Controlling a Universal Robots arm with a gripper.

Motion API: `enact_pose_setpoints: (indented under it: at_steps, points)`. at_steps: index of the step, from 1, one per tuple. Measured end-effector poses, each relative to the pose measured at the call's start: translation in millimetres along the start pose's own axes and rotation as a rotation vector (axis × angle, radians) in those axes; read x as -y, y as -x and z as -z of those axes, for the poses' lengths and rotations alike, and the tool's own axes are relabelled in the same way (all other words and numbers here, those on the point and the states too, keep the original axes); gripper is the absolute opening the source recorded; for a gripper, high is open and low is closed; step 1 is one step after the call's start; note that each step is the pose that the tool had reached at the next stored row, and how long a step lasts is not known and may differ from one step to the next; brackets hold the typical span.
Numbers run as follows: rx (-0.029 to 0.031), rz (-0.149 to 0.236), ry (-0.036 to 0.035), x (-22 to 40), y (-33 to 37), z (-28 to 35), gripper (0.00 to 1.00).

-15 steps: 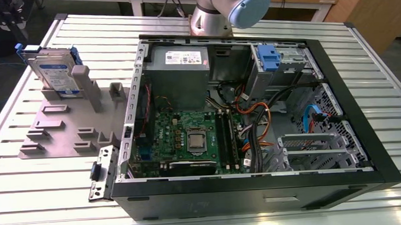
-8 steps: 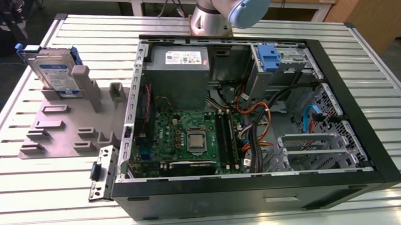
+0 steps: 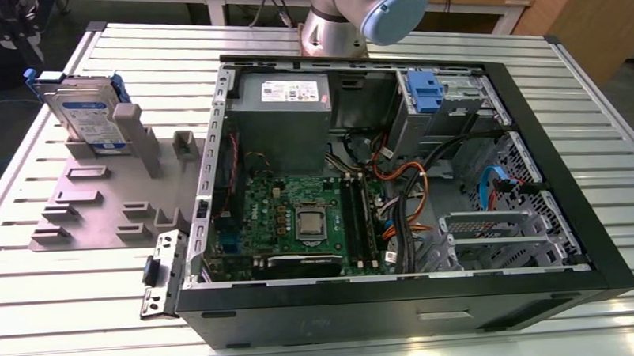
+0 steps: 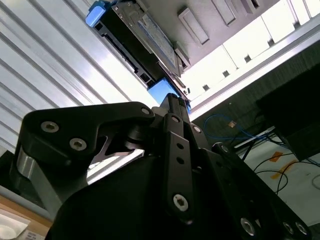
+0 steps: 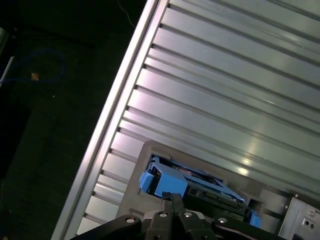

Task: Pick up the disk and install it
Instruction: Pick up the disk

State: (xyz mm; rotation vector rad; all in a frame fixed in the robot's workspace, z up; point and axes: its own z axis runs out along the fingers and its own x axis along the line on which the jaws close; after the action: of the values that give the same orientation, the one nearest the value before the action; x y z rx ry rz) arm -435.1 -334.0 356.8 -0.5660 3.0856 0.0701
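Pick-up step, by my reckoning. The black gripper (image 4: 172,100) (image 5: 171,198) holds nothing, its fingers pressed together. The blue-framed silver metal disk (image 3: 83,115) (image 4: 150,40) (image 5: 182,182) stands upright in a grey plastic rack (image 3: 97,209), beyond the fingertips and untouched. Grasping it calls for the fingers to spread first.

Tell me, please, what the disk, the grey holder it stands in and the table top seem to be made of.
The disk: silvery metal body, seemingly, with a paper-like white-and-blue label and glossy blue plastic frame. The grey holder: probably plastic, matte and uniformly coloured. The table top: likely aluminium, ribbed slats with a brushed sheen.
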Motion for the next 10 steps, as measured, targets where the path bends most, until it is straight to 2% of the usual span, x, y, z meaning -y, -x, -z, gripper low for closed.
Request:
enact_pose_setpoints:
  at_steps: [5,10]
  points:
    - [-0.0015,0.036,0.0004,0.0,0.0,0.0,0.11]
    - [-0.0017,0.039,0.0004,0.0,0.0,0.0,0.11]
